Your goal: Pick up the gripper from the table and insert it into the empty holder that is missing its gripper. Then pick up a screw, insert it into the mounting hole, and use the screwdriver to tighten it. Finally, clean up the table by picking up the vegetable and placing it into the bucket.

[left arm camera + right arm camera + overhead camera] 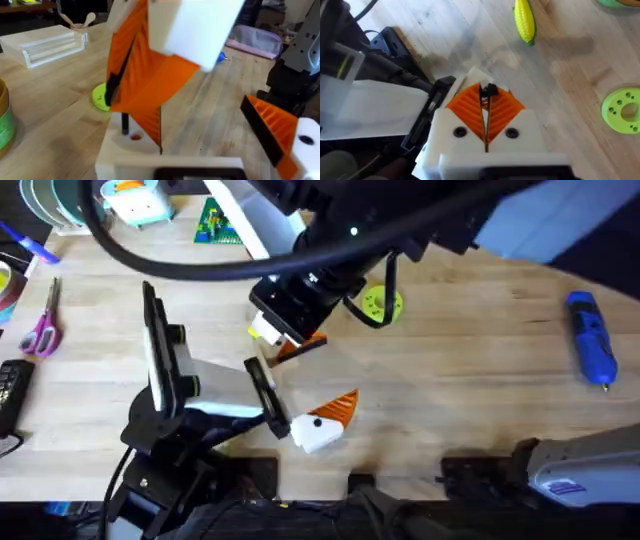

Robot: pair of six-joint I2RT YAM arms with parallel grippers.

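Note:
My right gripper [486, 102] reaches across the table and is shut on a small black screw [488, 91]. It holds the screw [124, 124] upright over the white holder [125, 150] on my left arm, close to a mounting hole. An orange ribbed gripper [151, 125] stands in that holder. My left gripper [210, 137] is open, with its other orange finger [270, 125] well apart. The blue screwdriver [590, 335] lies at the far right. The yellow vegetable [524, 20] lies on the wood beyond the grippers. The bucket [5, 117] stands off to one side.
A lime-green disc [381, 303] lies just behind the grippers. Pink-handled scissors [42, 325] and a black device [12, 390] are at the left edge. A clear plastic box [50, 45] and a green printed card [215, 222] sit toward the back.

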